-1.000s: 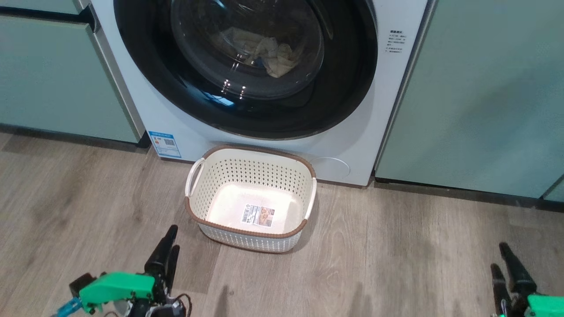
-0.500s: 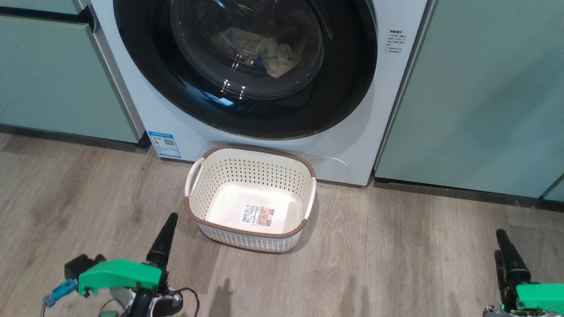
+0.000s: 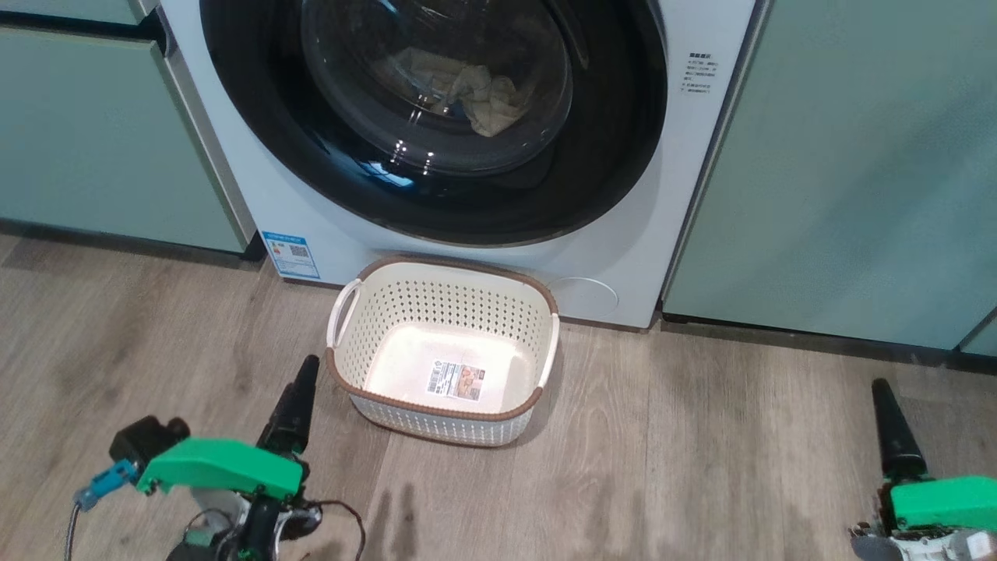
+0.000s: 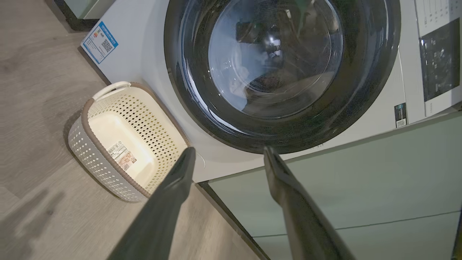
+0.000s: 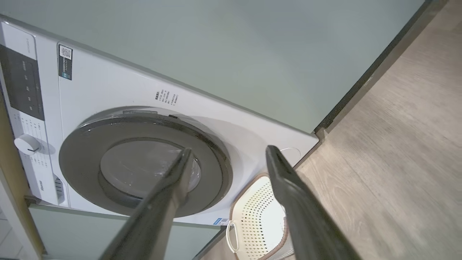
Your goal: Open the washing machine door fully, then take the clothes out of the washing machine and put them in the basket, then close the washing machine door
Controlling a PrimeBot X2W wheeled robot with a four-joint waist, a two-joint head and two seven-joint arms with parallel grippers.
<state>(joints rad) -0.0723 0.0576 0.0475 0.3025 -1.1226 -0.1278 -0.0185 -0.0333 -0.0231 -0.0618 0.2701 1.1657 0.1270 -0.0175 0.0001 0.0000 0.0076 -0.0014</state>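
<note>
- Left cabinet (image 3: 93,140): pale green, at 9 o'clock of the washing machine (image 3: 623,257).
- left gripper (image 3: 300,401): at 7 o'clock in the head view and edge-on there, so the gap can't be read. The left wrist view shows both fingers (image 4: 173,191) spread wide with nothing held, and they touch nothing.
- Blue label sticker (image 3: 290,255): low on the washer front, at 10 o'clock of the basket (image 3: 444,411).
- washing machine door (image 3: 436,210): slightly ajar, with a black rim and domed glass.
- clothes (image 3: 483,97): a pale heap inside the drum, seen through the glass in the head view. In the left wrist view the glass is mostly glare.
- Basket: on the wood floor (image 3: 701,452) at 6 o'clock of the door, just beside the washer front. It is upright and holds only its label sticker.
- The right wrist view adds the control panel (image 5: 21,86) and a white dial (image 5: 27,143), which lie past the top edge of the head view.
- Right cabinet (image 3: 849,171): pale green, at 3 o'clock of the washer.
- right gripper (image 3: 888,413): at 5 o'clock in the head view, well apart from the basket. Its wrist view shows the fingers (image 5: 296,202) wide apart with nothing between them.
</note>
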